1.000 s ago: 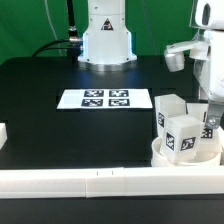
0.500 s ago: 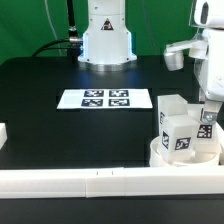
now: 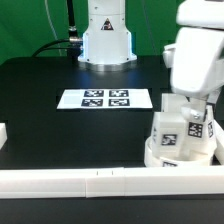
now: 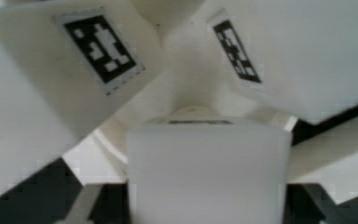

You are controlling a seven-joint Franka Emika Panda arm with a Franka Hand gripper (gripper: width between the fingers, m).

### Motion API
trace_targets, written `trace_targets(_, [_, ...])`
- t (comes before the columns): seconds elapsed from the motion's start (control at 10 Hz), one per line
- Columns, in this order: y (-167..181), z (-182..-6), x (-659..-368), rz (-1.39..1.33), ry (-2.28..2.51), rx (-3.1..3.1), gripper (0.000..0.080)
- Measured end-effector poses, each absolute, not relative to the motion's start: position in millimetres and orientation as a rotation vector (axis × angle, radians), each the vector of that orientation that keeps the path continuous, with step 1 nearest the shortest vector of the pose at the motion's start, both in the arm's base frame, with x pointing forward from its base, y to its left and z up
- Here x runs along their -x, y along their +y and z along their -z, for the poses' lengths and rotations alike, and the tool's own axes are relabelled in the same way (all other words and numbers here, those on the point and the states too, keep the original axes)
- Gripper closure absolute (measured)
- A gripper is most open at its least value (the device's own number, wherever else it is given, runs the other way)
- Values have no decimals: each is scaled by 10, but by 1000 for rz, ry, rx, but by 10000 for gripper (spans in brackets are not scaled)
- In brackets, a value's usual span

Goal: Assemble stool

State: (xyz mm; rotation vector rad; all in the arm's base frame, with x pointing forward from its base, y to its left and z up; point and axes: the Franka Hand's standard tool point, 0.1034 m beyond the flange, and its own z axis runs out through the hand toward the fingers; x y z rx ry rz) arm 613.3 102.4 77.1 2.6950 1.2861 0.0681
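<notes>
Where the black counter (image 3: 40, 110) meets the white border rail (image 3: 80, 183) along its near edge, the stool parts sit at about four o'clock in the exterior view.

Seat: the white round plastic seat disc (image 3: 165, 160) lies flat on the counter, just behind the rail; only its rim shows under the legs.

Legs: white block legs with black-and-white square tags stand upright on the disc. One tagged leg (image 3: 168, 131) faces the camera at the disc's nine o'clock side, another (image 3: 194, 126) stands just beside it toward three o'clock. In the wrist view two tagged legs (image 4: 87, 70) (image 4: 247, 60) lean apart like a V, with a plain white block (image 4: 202, 170) between them; it is likely a third leg, though the close, blurred view does not settle it.

Arm: the white robot arm (image 3: 195, 50) hangs directly over the legs, at twelve o'clock from the disc.

Hand: the hand is partly hidden behind the arm's body and the legs; it is clenched on a leg.

Marker board: the flat white marker board (image 3: 105, 99) with four tags lies at ten o'clock from the disc, well apart.

Base: the white robot base (image 3: 106, 35) stands at the counter's far edge.
</notes>
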Motion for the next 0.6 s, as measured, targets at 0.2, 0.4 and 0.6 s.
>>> trace_targets(0.2, [1023, -767, -6103, -24, 966, -2844, 459])
trace_targets(0.4, [1031, -767, -6077, 4, 667, -2946, 459])
trace_targets(0.6, [1033, -767, -6078, -12, 432, -2990, 459])
